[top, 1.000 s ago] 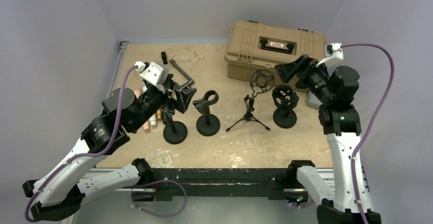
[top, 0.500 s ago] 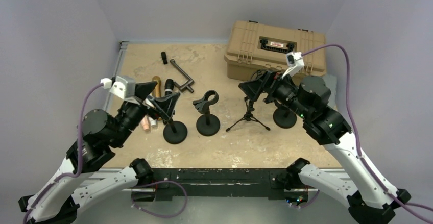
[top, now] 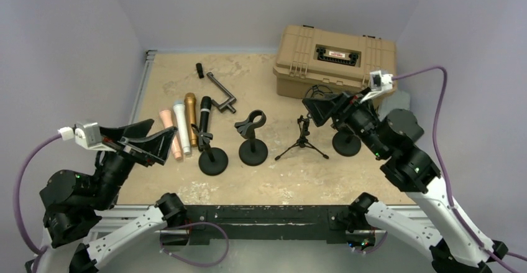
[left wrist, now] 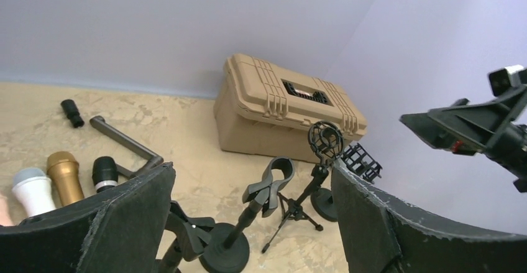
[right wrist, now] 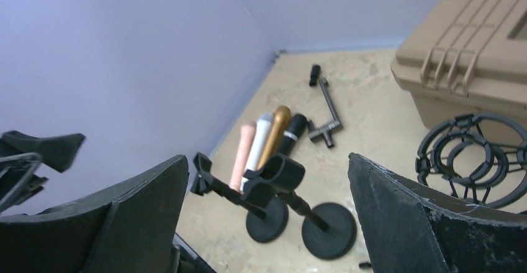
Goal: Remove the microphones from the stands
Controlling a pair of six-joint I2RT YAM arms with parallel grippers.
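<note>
Several microphones lie side by side on the table at the left: pink (top: 168,133), white (top: 181,125), gold (top: 191,117) and black (top: 204,119). The black one lies just behind the left clip stand (top: 212,157), whose clip is empty. A second clip stand (top: 252,141) is empty too. My left gripper (top: 163,129) is open and empty, raised at the near left, apart from the stands. My right gripper (top: 311,111) is open and empty, above the tripod stand (top: 302,139). The clip stand (left wrist: 272,185) shows between the left fingers, and both clip stands (right wrist: 276,176) between the right ones.
A tan hard case (top: 335,58) stands at the back right. A shock mount on a round base (top: 346,141) is partly hidden under my right gripper. A metal crank bar (top: 220,92) and a small black cylinder (top: 200,69) lie behind the microphones.
My left gripper has pulled back from the left clip stand toward the near left, leaving the black microphone lying beside the gold one. My right gripper swung in over the tripod stand.
</note>
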